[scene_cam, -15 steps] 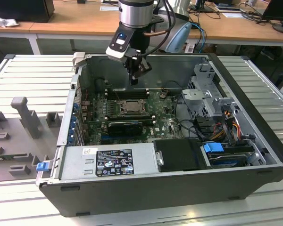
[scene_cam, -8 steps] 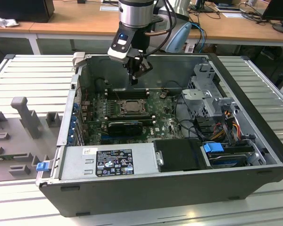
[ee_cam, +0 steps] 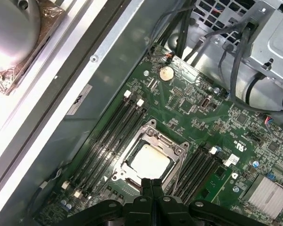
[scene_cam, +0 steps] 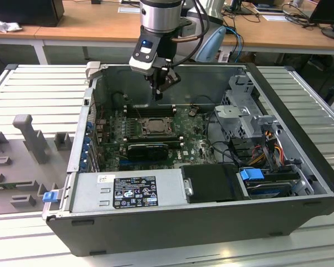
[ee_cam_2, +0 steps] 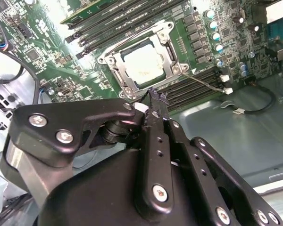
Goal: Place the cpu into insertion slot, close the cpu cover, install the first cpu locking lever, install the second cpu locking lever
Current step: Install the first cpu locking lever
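Note:
The cpu lies flat in the insertion slot on the green motherboard, its pale face showing in both wrist views. The cpu cover is down around it as a silvery frame. A thin metal locking lever juts out from one socket corner over the memory slots. My gripper hangs above the board just behind the socket, apart from it. Its black fingertips are pressed together with nothing between them.
The open computer case walls in the board. Long memory slots flank the socket, a black card lies in front, and the power supply sits nearest. A drive cage and cables fill the exterior view's right.

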Motion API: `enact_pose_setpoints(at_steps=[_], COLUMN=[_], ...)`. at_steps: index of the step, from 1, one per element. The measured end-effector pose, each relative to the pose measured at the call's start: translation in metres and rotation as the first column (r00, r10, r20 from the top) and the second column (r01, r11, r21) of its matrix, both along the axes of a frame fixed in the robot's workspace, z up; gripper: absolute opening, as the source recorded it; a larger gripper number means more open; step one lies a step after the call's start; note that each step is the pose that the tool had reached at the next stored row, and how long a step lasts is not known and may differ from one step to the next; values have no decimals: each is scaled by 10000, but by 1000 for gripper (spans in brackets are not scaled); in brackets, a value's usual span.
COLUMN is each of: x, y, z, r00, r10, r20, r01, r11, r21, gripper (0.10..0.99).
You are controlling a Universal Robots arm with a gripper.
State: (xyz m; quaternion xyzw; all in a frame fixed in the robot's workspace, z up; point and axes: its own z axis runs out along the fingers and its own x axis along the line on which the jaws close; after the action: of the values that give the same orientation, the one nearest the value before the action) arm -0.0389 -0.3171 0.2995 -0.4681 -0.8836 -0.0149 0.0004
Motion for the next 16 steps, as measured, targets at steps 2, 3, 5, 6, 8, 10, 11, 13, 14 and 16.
enact_pose_setpoints(at_steps=[2,3,5,6,8,10,11,13,14,16], x=[0,0,0,0,0,0,0,0,0,0], y=[0,0,0,0,0,0,0,0,0,0], z=[0,0,0,0,0,0,0,0,0,0], r00=[9999,9998,9996,9994,9992,9989,9986,9981,9978,9972], r10=[152,223,291,337,407,478,531,615,661,748], r20=[0,0,0,0,0,0,0,0,0,0], r01=[-152,-223,-291,-337,-407,-478,-531,-615,-661,-748], r11=[9999,9998,9996,9994,9992,9989,9986,9981,9978,9972], r21=[0,0,0,0,0,0,-1,-1,-1,0], gripper=[106,106,106,106,106,106,106,106,106,106])
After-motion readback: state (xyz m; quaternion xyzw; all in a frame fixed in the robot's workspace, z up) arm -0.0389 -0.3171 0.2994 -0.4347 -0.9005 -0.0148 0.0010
